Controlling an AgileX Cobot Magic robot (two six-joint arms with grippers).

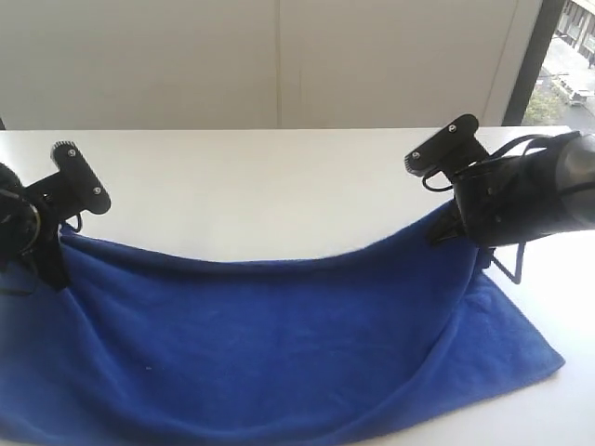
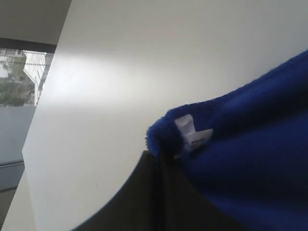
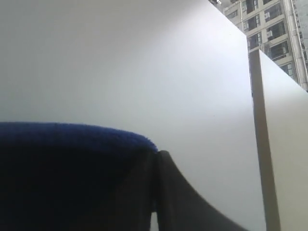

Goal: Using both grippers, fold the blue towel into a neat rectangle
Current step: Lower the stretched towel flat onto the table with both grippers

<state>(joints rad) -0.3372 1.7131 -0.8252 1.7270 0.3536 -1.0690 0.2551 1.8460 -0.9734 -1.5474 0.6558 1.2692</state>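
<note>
Blue towel [image 1: 279,353] sags between our left pincer [image 2: 158,155] and right pincer [image 3: 156,155], each clamped on a corner, its lower part apparently on the tabletop [image 1: 279,186]. First fold underway, we judge; next, lay both corners across evenly.

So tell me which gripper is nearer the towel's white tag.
Left. The left gripper clamps the blue towel corner right beside the white tag; the right gripper grips the corner at the lifted edge's other end.

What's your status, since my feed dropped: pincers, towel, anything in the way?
Left pincer shut on blue towel at tagged corner. Right pincer shut on other corner. Edge sags between them. Nothing in the way.
</note>
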